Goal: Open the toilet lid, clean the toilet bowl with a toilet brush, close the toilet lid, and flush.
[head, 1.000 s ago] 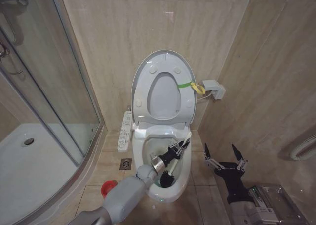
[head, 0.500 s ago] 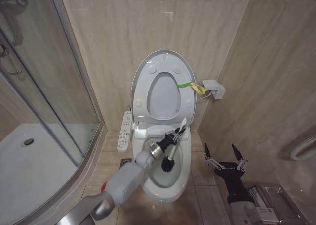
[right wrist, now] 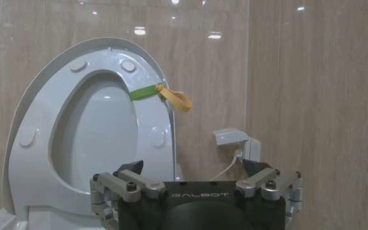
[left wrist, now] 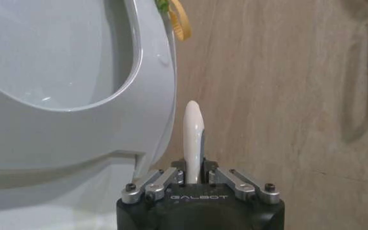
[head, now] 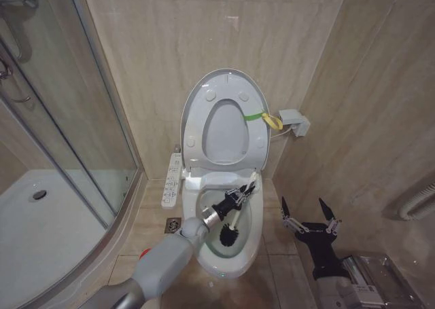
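Toilet lid [head: 224,119] is up, leaning back against the tiled wall with the seat ring raised against it; yellow-green strap loop [head: 270,120] hangs off its edge on the robot's right. Left arm reaches in from lower left, left gripper [head: 239,195] is over the toilet bowl [head: 253,244], jaws clamped on the toilet brush [head: 234,221] handle. Brush is tilted: dark bristle head is down inside the bowl, toward the front half, white handle tip pokes up past the fingers toward the bowl's rear right rim. Left wrist view confirms it: handle [left wrist: 193,139] sits pinched between the two fingers of the gripper [left wrist: 194,176], rounded tip sticking out, raised lid edge [left wrist: 152,86] beside it. Right gripper [head: 311,212] is parked off to the right of the bowl, low by the side wall, jaws spread wide, holding nothing; its own wrist view shows the gripper [right wrist: 197,176] the same, spread open, facing the upright lid [right wrist: 88,129]. White button panel [head: 172,180] sits on the bowl's left side; red holder cup [head: 149,258] on the floor, partly behind the left arm.
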